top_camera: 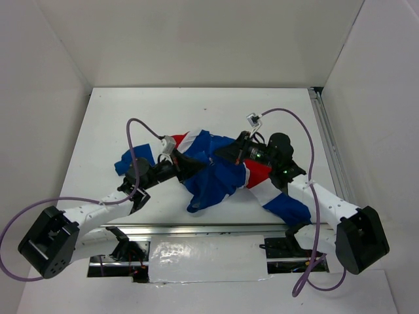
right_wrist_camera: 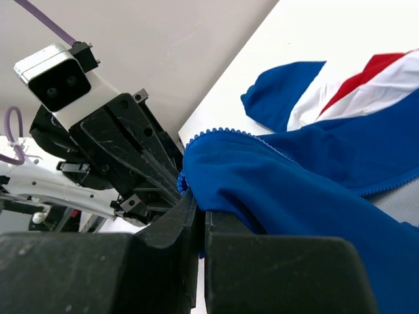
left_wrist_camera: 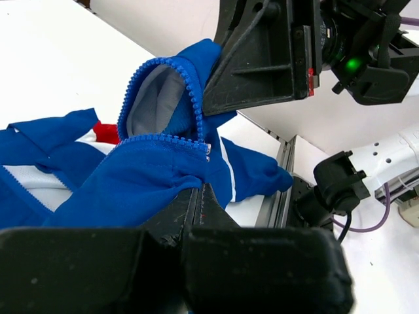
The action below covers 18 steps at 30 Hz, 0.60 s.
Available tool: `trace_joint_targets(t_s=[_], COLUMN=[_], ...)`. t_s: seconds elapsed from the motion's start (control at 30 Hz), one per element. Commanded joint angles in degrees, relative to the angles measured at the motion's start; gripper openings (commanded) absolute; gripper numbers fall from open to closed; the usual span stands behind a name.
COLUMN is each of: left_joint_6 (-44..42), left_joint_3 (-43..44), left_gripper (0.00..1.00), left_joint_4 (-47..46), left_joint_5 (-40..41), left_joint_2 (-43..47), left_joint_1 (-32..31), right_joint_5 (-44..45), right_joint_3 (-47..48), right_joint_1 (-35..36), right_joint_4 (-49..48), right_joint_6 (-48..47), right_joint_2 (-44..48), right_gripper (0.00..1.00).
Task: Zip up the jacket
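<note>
The blue jacket (top_camera: 219,180) with red and white panels lies crumpled in the middle of the white table (top_camera: 196,108). My left gripper (top_camera: 191,165) is shut on a fold of its blue fabric (left_wrist_camera: 131,176) close to a zipper edge (left_wrist_camera: 194,108). My right gripper (top_camera: 221,156) faces it from the right and is shut on the blue fabric (right_wrist_camera: 314,190) next to a toothed zipper edge (right_wrist_camera: 226,132). The two grippers stand close together, with the open front raised between them. The zipper pull is hidden.
A metal rail (top_camera: 327,150) runs along the table's right edge and another (top_camera: 196,229) along the front. White walls enclose the back and both sides. Purple cables (top_camera: 134,131) loop above both arms. A sleeve (top_camera: 288,206) trails toward the right arm.
</note>
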State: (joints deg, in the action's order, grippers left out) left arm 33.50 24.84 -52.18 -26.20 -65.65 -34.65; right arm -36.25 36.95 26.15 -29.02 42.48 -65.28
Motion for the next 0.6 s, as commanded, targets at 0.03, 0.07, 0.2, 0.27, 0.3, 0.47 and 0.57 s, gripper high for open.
trace_joint_targets(t_s=[0.03, 0.07, 0.2, 0.27, 0.3, 0.47, 0.57], left_joint_6=[0.3, 0.4, -0.5, 0.2, 0.3, 0.3, 0.6], left_joint_3=[-1.6, -1.8, -1.9, -1.6, -1.4, 4.0, 6.9], left_gripper=[0.00, 0.00, 0.00, 0.00, 0.00, 0.00, 0.00], left_joint_4=[5.3, 5.6, 7.2, 8.7, 9.0, 16.7, 20.5], left_joint_5=[-5.9, -5.5, -5.2, -3.4, -2.6, 1.1, 0.6], left_joint_2=[-1.3, -1.4, -2.1, -2.6, -3.0, -4.5, -6.8], left_joint_1=[-0.5, -0.8, -1.8, -2.1, -2.1, -2.1, -1.9], right_joint_5=[3.9, 4.0, 3.0, 2.9, 2.6, 2.7, 4.7], right_joint_3=[2.5, 2.5, 2.8, 2.3, 2.3, 0.7, -0.3], right_joint_1=[-2.5, -2.9, -3.8, -3.9, -3.9, -2.2, -1.1], right_joint_4=[-4.4, -4.6, -4.1, -3.8, -2.9, 5.1, 9.7], right_joint_6=[2.3, 2.8, 4.4, 4.7, 4.6, 3.2, 2.1], right_joint_2=[0.7, 0.8, 0.1, 0.3, 0.2, -0.3, -0.7], right_gripper=[0.00, 0.00, 0.00, 0.00, 0.00, 0.00, 0.05])
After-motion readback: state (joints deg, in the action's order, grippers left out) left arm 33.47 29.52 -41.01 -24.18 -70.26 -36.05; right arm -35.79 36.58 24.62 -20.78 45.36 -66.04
